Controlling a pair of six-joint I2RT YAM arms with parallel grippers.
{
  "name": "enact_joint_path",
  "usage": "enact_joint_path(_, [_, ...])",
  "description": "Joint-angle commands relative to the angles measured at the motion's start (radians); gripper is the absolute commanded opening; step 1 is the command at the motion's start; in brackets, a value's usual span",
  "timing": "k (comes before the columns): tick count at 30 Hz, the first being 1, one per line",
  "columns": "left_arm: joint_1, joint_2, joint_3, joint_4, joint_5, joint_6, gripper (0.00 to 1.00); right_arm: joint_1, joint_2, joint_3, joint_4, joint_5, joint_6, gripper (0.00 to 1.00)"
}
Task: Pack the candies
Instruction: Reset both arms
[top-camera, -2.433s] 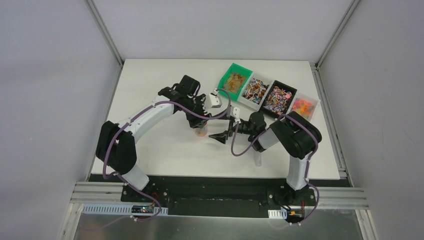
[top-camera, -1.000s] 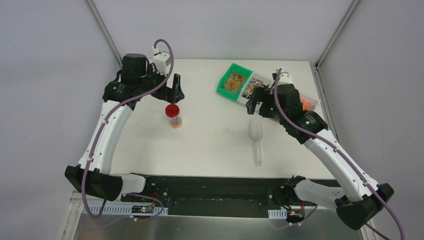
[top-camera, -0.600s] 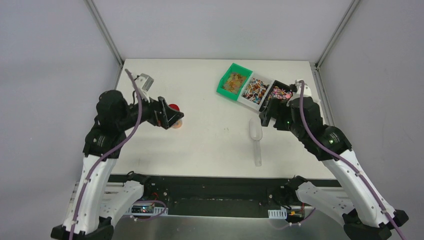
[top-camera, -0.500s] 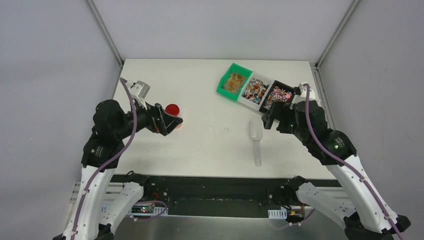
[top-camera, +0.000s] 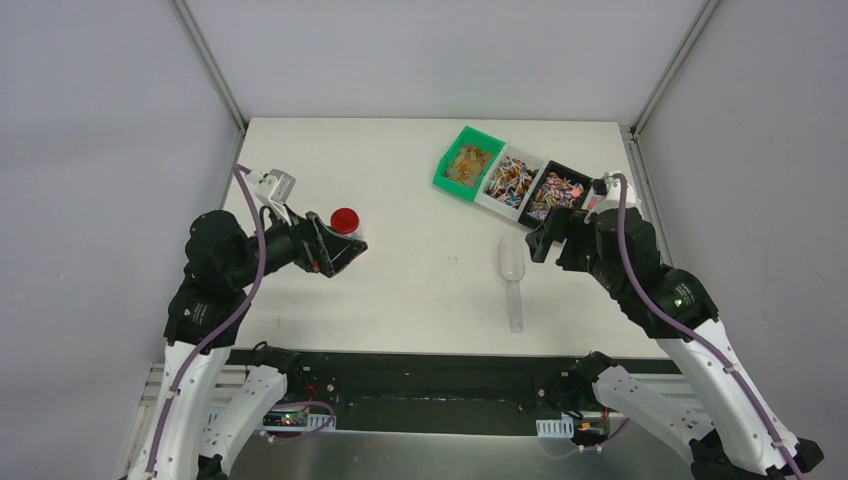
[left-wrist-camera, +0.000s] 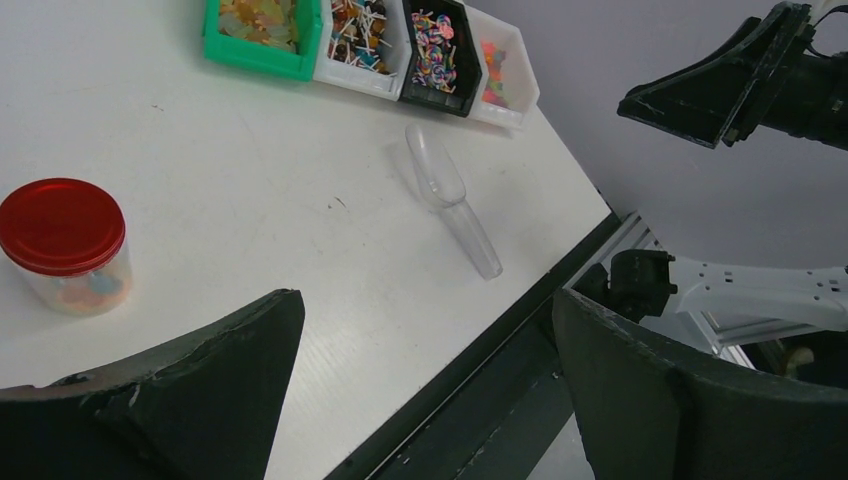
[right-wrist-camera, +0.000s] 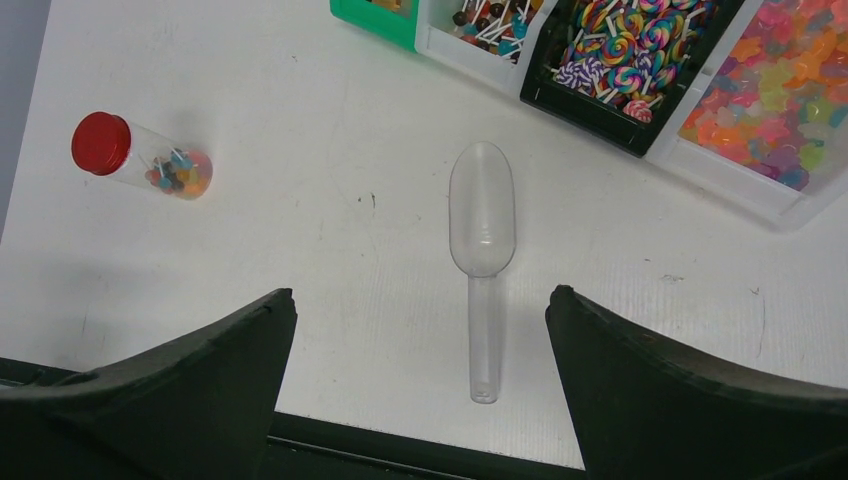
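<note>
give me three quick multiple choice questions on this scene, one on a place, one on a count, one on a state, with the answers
1. Where is the clear scoop?
A) inside a bin
B) held in jaws
C) flat on the table, in front of the bins

2. How many bins stand in the row?
A) four
B) two
C) six

3. What state is the jar in?
A) open and empty
B) upright, red lid on, candies inside
C) tipped over, lid off

Answers: 1 C, it lies alone on bare table; 2 A, a green, a white, a black and a pale one sit side by side; 3 B, the left wrist view shows the lid seated with sweets below.
</note>
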Motion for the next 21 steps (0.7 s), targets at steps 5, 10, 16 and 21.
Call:
enact_joint_path(5, [-0.001, -0.014, 0.006, 0.050, 0.074, 0.019, 0.99, -0.001, -0.007, 0.008, 0.063, 0.011, 0.007, 0.99])
enact_joint_path(10, [-0.002, -0.010, 0.004, 0.050, 0.084, 0.056, 0.99, 0.000, -0.051, -0.025, 0.132, 0.011, 0.007, 0.99])
enact_joint_path(16, [-0.001, -0.005, 0.015, 0.050, 0.094, 0.074, 0.99, -0.001, -0.079, -0.039, 0.151, 0.011, 0.007, 0.99])
enact_joint_path(21, [-0.002, -0.016, 0.012, 0.050, 0.085, 0.076, 0.99, 0.000, -0.085, -0.046, 0.174, 0.011, 0.007, 1.00])
